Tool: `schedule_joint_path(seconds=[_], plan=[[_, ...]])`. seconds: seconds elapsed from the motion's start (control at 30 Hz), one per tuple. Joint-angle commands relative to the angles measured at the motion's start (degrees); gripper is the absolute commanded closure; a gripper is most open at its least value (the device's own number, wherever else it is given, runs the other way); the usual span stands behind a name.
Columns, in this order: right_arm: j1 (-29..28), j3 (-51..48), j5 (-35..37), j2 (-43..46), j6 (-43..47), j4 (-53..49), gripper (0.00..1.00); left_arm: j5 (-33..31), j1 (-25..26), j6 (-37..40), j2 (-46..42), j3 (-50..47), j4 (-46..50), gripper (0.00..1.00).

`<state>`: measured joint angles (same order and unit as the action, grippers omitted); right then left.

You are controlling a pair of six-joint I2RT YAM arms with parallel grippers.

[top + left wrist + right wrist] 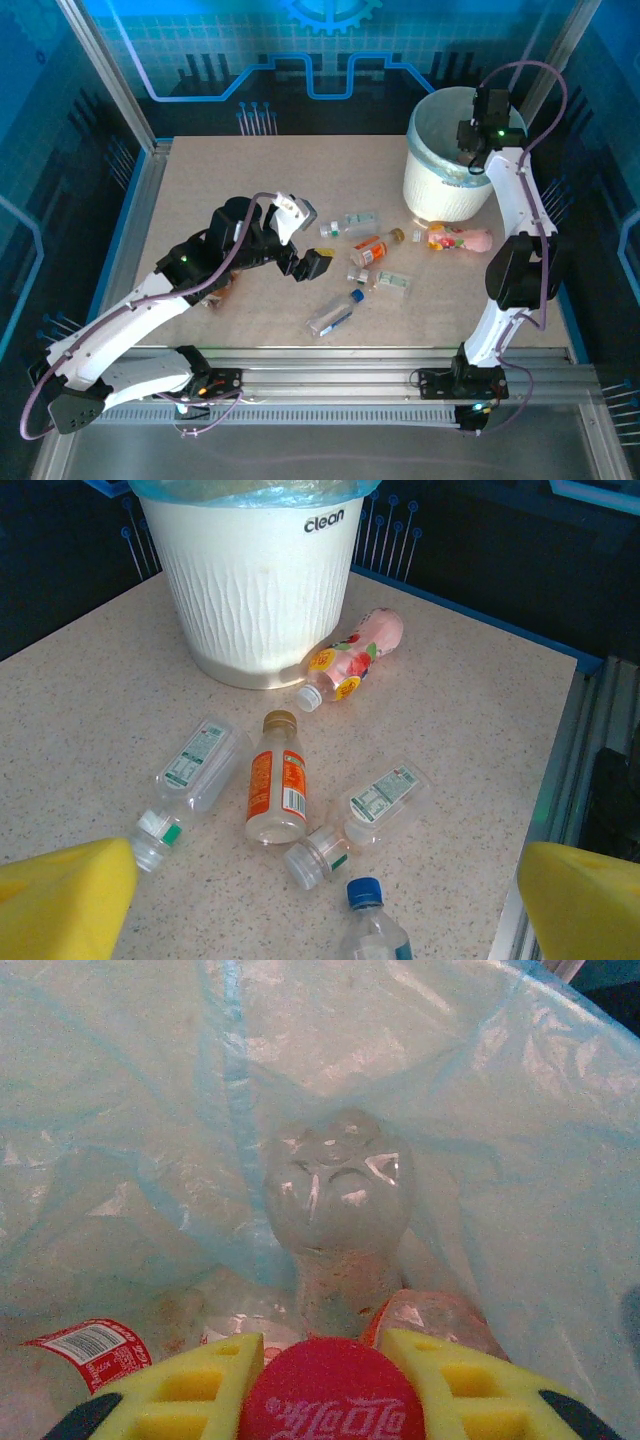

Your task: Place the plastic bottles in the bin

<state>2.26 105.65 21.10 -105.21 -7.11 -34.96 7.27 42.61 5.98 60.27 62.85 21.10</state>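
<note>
At the far right corner of the table, the right gripper (335, 1385) hangs over the bin (440, 195), pinching a red-capped bottle (335, 1195). The left gripper (305, 240) is spread wide above the table's middle, near more plastic bottles (275, 785) lying flat.

White bin (445, 190) (light-blue liner) upright, plastic bottles (375, 247) lying scattered nearby, pink bottle (462, 239) touching its base
</note>
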Motion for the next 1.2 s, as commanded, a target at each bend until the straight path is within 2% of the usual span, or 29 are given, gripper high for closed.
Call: schedule_joint_path(seconds=[0.0, 0.1, 0.17, 0.37, 0.5, 0.77, 0.97, 1.17], plan=[[0.9, 1.1, -4.1, -2.7, -1.6, -5.9, 0.81, -0.4, 0.3, -0.8, -0.4, 0.4, -0.7, 0.01], [0.7, 5.3, -6.7, -2.2, -2.6, -8.8, 0.63, -0.4, 0.3, -1.3, -0.3, 0.6, -0.8, 0.01], [0.5, 7.1, -7.7, -0.7, -3.3, -9.5, 0.55, -0.3, 0.3, -1.5, -0.4, 0.8, -0.8, 0.01], [0.2, 9.3, -13.0, 7.5, -6.5, -8.8, 0.43, -0.3, 0.3, -2.3, -1.4, 0.7, -1.0, 0.01], [0.1, 7.1, -20.8, 12.0, -8.3, -6.5, 0.43, -0.4, 0.3, -3.1, -2.7, -0.5, -1.5, 0.01], [-2.9, 3.0, -23.7, 18.1, -10.2, -7.2, 0.44, -2.4, 0.3, -3.8, -4.8, -0.5, 1.3, 0.01], [-9.7, -1.1, -23.0, 26.0, -10.3, -6.5, 0.44, -5.3, 0.4, -4.0, -2.4, 3.9, 10.3, 0.01], [-20.1, -13.9, -20.2, 36.5, -11.4, -4.0, 0.44, -4.2, 0.4, -7.5, 0.6, 3.8, 18.6, 0.03]])
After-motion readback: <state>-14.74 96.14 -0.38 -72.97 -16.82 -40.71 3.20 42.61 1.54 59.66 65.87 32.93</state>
